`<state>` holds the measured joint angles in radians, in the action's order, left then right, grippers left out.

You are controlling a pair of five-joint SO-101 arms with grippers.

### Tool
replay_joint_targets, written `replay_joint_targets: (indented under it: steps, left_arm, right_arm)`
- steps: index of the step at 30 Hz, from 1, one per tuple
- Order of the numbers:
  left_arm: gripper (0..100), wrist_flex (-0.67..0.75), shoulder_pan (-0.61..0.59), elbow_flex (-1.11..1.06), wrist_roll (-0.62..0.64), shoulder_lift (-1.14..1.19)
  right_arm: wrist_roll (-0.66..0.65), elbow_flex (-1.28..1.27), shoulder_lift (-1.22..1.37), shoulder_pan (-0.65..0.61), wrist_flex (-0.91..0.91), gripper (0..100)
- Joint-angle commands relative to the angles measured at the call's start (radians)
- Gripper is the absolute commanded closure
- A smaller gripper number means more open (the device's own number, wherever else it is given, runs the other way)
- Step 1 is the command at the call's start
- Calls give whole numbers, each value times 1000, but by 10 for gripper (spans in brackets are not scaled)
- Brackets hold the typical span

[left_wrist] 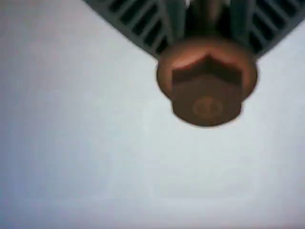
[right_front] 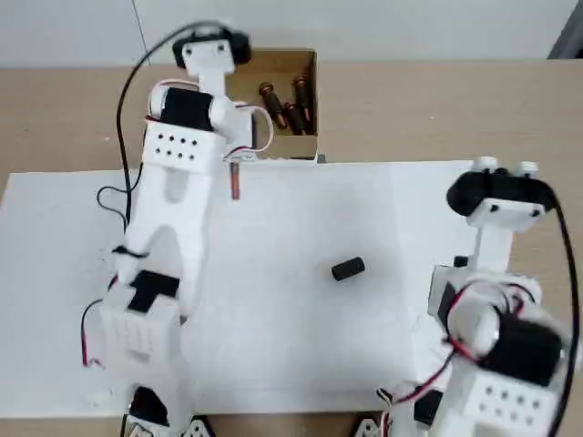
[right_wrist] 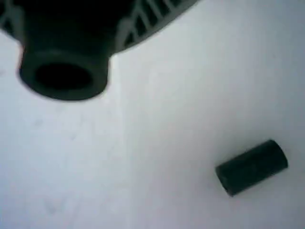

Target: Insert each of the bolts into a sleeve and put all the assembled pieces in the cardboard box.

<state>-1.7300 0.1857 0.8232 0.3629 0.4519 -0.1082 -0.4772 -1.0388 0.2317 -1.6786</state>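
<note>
one bolt (left_wrist: 207, 90) in left gripper (left_wrist: 207, 14), one sleeve (right_wrist: 66, 47) in right gripper (right_wrist: 71, 21).

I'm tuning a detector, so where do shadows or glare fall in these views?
High view: even light, hardly any shadow by the loose sleeve. Left wrist view: bright sheen on the bolt head. Right wrist view: soft shadow under the loose sleeve; the bore of the held sleeve is black.

Two arms (right_front: 173, 209), one cardboard box (right_front: 315, 91), about three assembled pieces (right_front: 273, 102) inside it, one bare bolt (right_front: 235, 179), two empty sleeves (right_front: 348, 269), one white sheet (right_front: 273, 346)
</note>
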Motion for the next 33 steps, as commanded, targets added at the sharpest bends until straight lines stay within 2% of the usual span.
replay_joint_targets:
  steps: [1, 4, 8, 11, 14, 21, 26, 33]
  left_arm:
    - [994, -23, 41, 39, -5, -173]
    - [994, -23, 64, 30, -5, -265]
    - [994, -23, 83, -13, -11, -385]
    - [994, -23, 84, -88, -54, -485]
    - [994, -23, 84, -185, -123, -601]
    - [994, -18, 77, -506, -192, -901]
    - [994, 57, 75, -745, -189, -1117]
    - [994, 276, 75, -1135, -189, -1418]
  right_arm:
    - [23, 46, -87, -35, 44, 995]
    - [29, 46, -148, -110, 50, 995]
    - [147, 46, -205, -220, 50, 995]
    - [172, 44, -220, -278, 50, 995]
    - [173, 43, -220, -305, 50, 995]
    - [167, -29, -229, -306, 70, 995]
    - [169, -68, -229, -306, 122, 995]
    - [167, -173, -229, -335, 317, 995]
